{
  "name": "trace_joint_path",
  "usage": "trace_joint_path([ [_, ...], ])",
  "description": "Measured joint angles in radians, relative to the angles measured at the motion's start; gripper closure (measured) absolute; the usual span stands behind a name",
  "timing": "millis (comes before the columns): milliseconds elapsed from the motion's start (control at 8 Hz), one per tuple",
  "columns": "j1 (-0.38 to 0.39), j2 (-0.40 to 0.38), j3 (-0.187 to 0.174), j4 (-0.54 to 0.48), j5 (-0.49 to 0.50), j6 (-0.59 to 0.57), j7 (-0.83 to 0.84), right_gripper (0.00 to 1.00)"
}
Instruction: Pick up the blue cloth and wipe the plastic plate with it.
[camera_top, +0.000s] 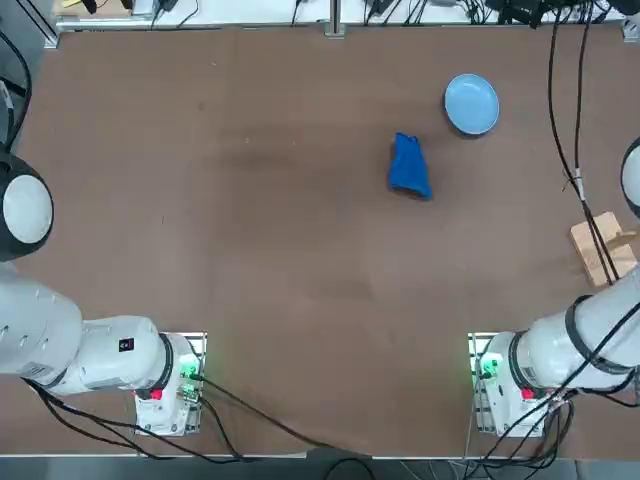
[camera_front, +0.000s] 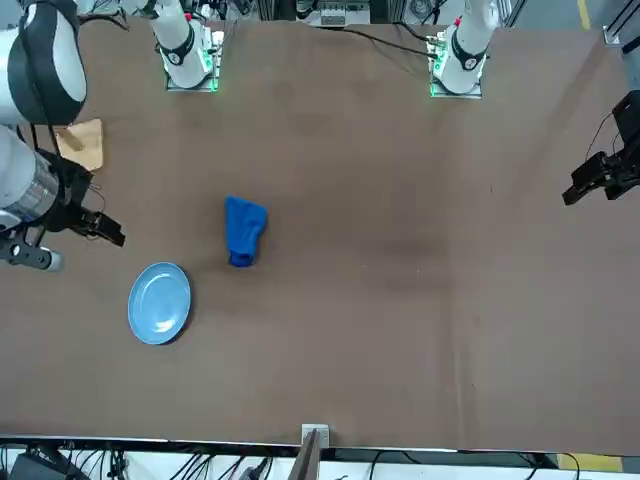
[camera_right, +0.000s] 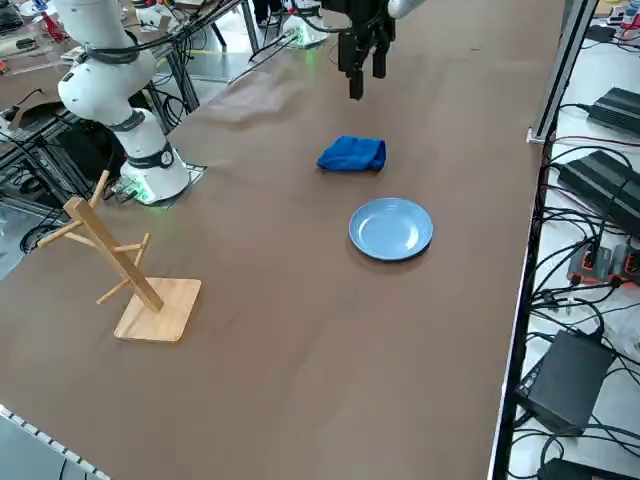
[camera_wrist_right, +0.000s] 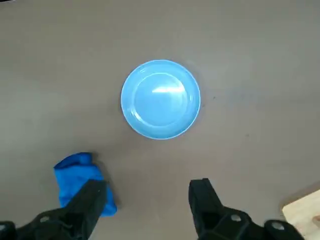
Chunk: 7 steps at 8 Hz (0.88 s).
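The blue cloth lay crumpled beside the plate, upper right of the overhead frame; the right gripper hovered with jaws spread, holding nothing.

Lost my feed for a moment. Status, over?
Right gripper open, raised above the table, holding nothing. Blue cloth bunched on the table beside the plastic plate, apart. Nothing between them.

I can't make out any writing, label, brand, number or sign on anything on or around the table.
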Motion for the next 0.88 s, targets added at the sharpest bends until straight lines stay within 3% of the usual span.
trace_joint_path([
  [500,-0.003,-0.068,0.028,0.019,-0.016,-0.095,0.0,0.0],
  [875,-0.003,-0.095,0.001,0.043,0.003,-0.1,-0.008,0.0],
])
